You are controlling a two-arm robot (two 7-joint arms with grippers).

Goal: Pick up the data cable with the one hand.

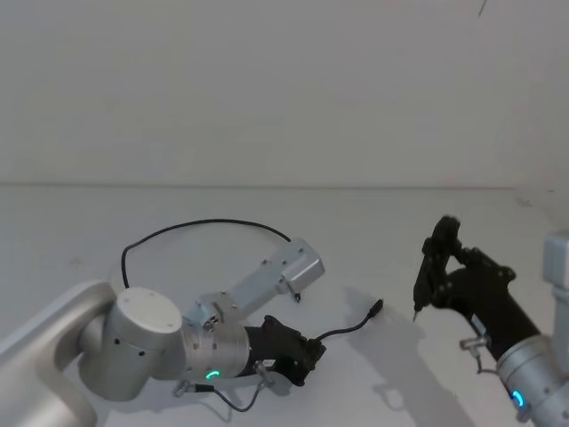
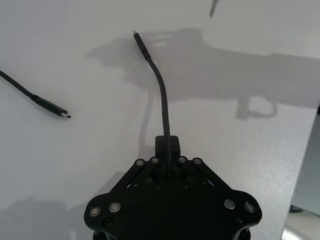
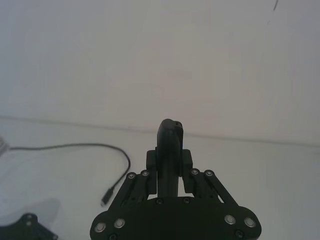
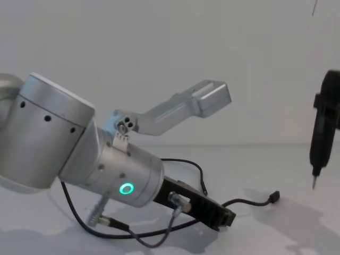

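Observation:
The data cable (image 1: 209,222) is a thin black cord that loops over the white table behind my left arm. My left gripper (image 1: 311,354) is low over the table and shut on the cable (image 2: 163,95) a short way from one end. That end's plug (image 1: 376,309) juts forward past the fingers, slightly off the surface, with its shadow below it. The other plug (image 2: 55,108) lies on the table. In the chest view the left gripper (image 4: 227,219) holds the cord (image 4: 249,202) near the table. My right gripper (image 1: 442,258) hovers to the right, shut on a black pointed tool (image 4: 321,133).
A silver bracket (image 1: 286,269) sticks up from my left wrist. A grey wire with a metal connector (image 4: 106,220) hangs under that arm. The white table (image 1: 373,231) runs back to a pale wall. The cable's loop (image 3: 75,146) lies left of the right gripper (image 3: 170,155).

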